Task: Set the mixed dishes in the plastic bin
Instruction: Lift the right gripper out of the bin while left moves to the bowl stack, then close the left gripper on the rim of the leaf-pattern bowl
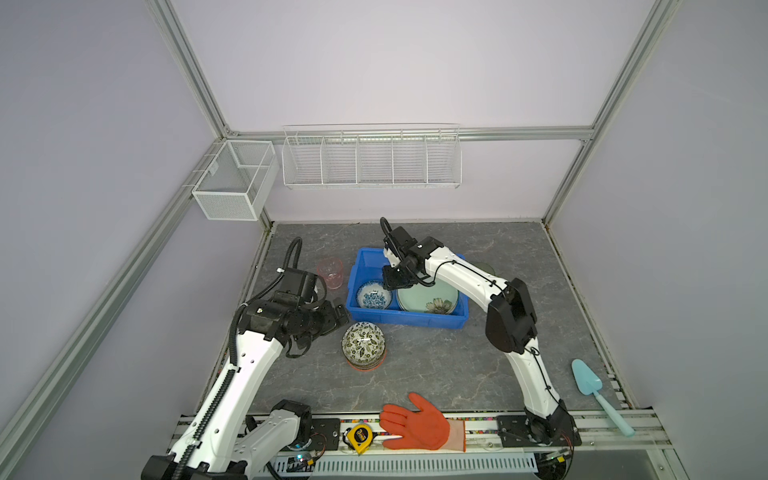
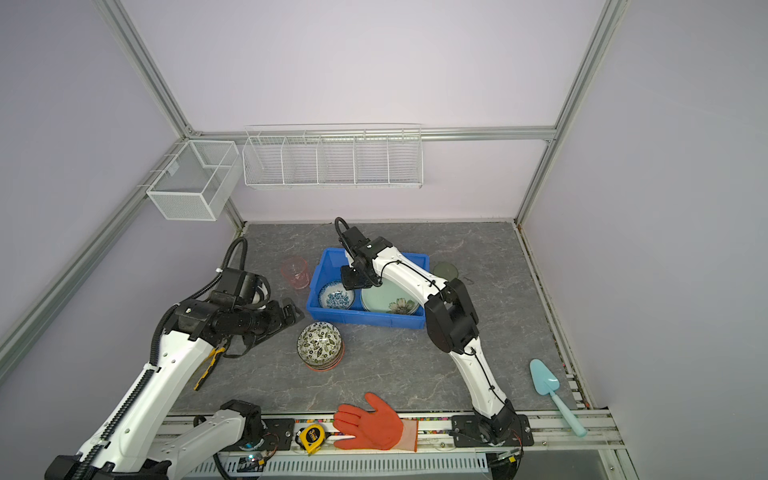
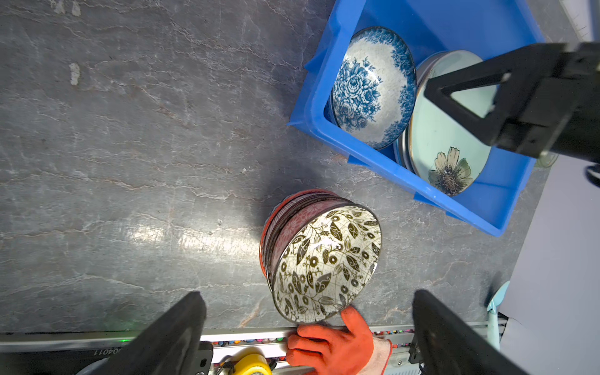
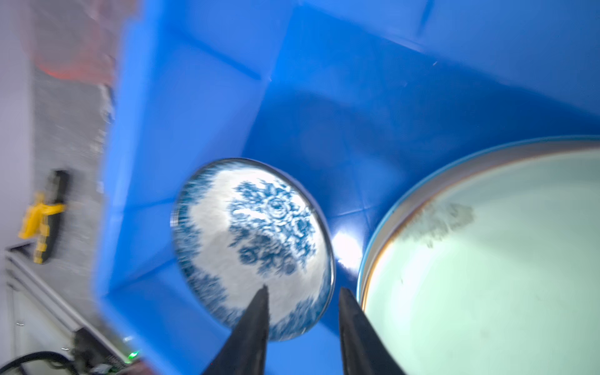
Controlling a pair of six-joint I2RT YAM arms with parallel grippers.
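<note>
The blue plastic bin holds a blue flower bowl beside a mint green plate that tops a stack. My right gripper hovers over the bowl's rim, its jaws apart either side without touching; the bowl looks blurred. A leaf bowl tops a stack of bowls on the table before the bin. My left gripper stands wide open and empty, just left of that stack. A pink cup stands left of the bin.
An orange glove and a yellow tape measure lie on the front rail. A light blue scoop rests at the right edge. Pliers lie under my left arm. White wire baskets hang on the back wall.
</note>
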